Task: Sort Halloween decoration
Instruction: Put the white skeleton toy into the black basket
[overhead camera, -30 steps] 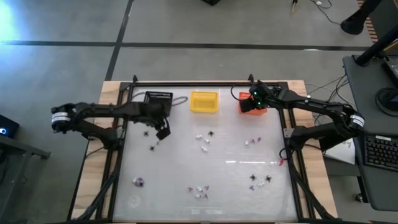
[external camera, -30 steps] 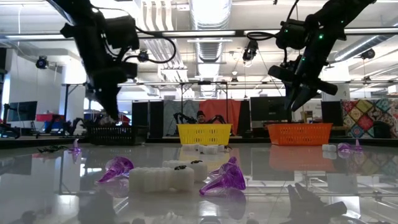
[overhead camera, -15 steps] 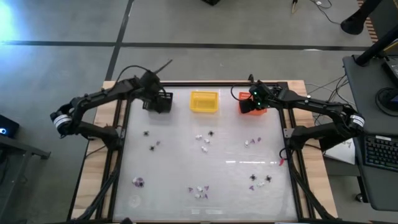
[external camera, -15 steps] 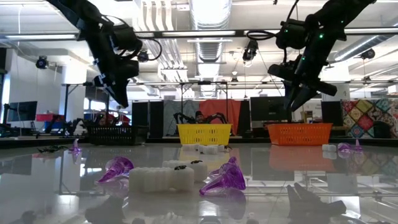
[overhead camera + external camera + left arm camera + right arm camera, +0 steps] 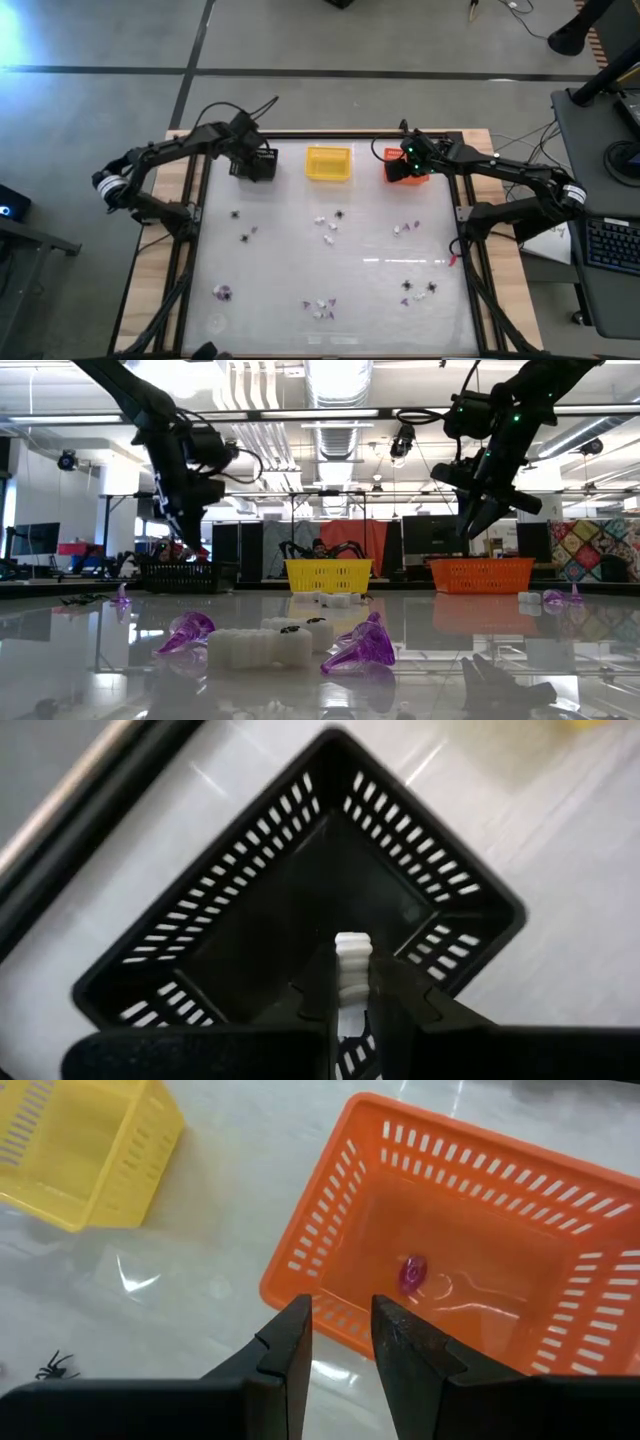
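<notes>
My left gripper [image 5: 252,166] hangs over the black basket [image 5: 300,910] at the table's far left, shut on a white ribbed bit [image 5: 351,952]. My right gripper [image 5: 341,1330] stands open above the near rim of the orange basket [image 5: 470,1260] at the far right, nothing between its fingers. A purple bit [image 5: 412,1273] lies on that basket's floor. More white, black spider-like and purple trinkets lie scattered on the table, some in the middle [image 5: 328,222] and some near the front edge [image 5: 320,305]. My left gripper pinches the white ribbed bit between its two fingers, which point steeply down from above. The bit's end [image 5: 352,942] sticks out past the fingertips. It hangs clear above the black basket's floor.
The yellow basket [image 5: 328,163] stands between the black and orange ones along the far edge. Loose trinkets lie at the left [image 5: 245,235], front left [image 5: 222,293], right [image 5: 405,228] and front right [image 5: 420,290]. A metal frame borders the glossy table.
My left gripper has swung from the table's left middle toward the far edge and now hangs over the black basket, carrying the white bit with it. My right gripper has kept still.
</notes>
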Robot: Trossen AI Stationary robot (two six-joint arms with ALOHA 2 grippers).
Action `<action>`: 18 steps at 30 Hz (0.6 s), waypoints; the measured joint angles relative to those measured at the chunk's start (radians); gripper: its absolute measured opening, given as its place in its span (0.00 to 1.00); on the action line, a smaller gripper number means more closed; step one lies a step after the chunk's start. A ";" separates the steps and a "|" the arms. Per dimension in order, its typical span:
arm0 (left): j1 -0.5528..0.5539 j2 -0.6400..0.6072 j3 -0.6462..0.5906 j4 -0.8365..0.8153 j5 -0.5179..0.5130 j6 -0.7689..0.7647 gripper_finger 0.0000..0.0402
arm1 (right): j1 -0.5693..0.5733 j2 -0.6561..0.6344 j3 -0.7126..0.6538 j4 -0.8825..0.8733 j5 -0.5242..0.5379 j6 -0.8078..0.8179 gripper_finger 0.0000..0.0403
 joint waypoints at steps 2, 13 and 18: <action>0.000 0.025 0.000 0.006 0.000 0.002 0.05 | 0.000 0.000 0.000 0.000 0.000 0.000 0.24; 0.000 0.053 -0.001 0.026 -0.001 -0.004 0.10 | 0.000 0.000 0.000 0.000 -0.002 0.001 0.24; 0.000 0.037 -0.001 0.025 -0.002 -0.005 0.19 | 0.000 0.000 0.000 0.000 -0.003 0.001 0.24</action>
